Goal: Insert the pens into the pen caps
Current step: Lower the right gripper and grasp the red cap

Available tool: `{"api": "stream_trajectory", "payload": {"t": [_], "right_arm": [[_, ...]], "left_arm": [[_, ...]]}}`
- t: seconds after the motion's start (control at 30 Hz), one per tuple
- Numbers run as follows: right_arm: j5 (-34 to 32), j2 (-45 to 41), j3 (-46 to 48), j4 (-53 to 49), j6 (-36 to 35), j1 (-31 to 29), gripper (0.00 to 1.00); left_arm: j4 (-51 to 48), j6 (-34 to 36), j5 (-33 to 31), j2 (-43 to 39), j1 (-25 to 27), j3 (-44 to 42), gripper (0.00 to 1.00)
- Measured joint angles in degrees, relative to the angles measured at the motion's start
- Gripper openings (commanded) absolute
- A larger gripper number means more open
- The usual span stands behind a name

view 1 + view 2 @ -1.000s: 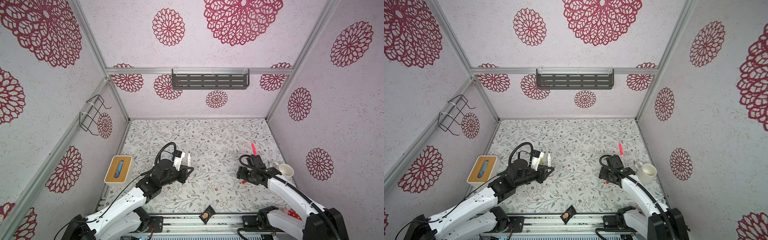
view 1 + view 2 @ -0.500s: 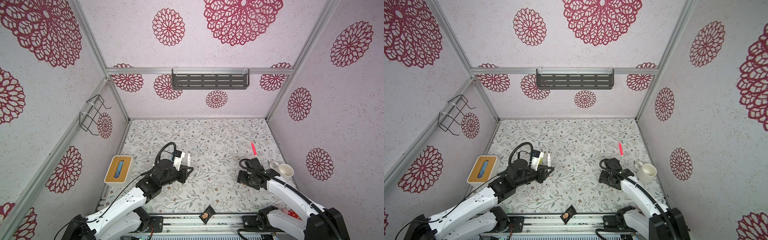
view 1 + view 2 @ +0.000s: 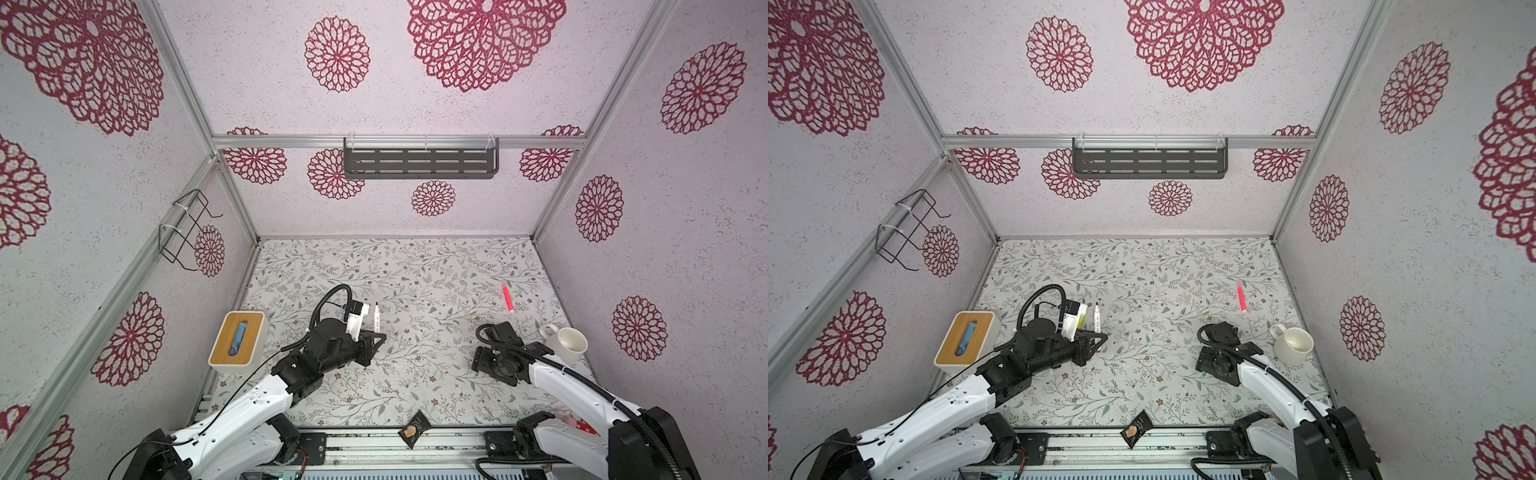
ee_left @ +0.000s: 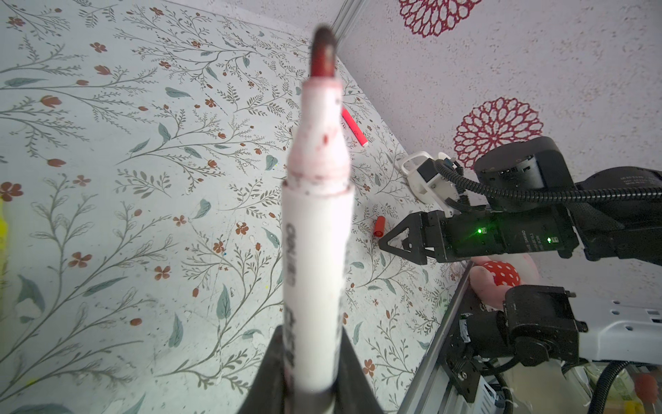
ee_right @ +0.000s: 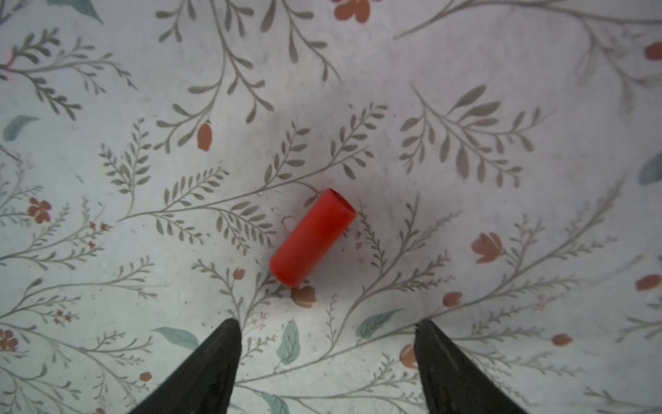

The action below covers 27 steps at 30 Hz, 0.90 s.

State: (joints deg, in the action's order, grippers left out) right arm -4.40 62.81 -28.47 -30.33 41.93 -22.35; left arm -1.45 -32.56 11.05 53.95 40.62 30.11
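The left fingers (image 4: 263, 380) clamp a white-barrelled marker pen (image 4: 315, 233) with a dark red tip, over the floral desk's (image 3: 415, 266) left side. The right fingers (image 5: 215, 358) gape wide at the right, a stubby red plastic cap (image 5: 312, 238) lying just beyond their tips.

The pen cap (image 5: 312, 237) is smooth, matt red plastic. The table (image 5: 465, 53) has a matt printed floral covering. The mug (image 3: 570, 345) looks glossy, perhaps ceramic.

Blurry dark tip of pen (image 4: 315, 233)
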Motion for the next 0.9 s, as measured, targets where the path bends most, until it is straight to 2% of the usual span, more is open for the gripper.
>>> {"api": "stream_trajectory", "payload": {"t": [0.9], "right_arm": [[1.4,13.79,-6.14,12.07,0.11,-5.9,0.79]], "left_arm": [[-1.57,1.05,-2.89,-2.05,0.0,-0.81,0.0]]}}
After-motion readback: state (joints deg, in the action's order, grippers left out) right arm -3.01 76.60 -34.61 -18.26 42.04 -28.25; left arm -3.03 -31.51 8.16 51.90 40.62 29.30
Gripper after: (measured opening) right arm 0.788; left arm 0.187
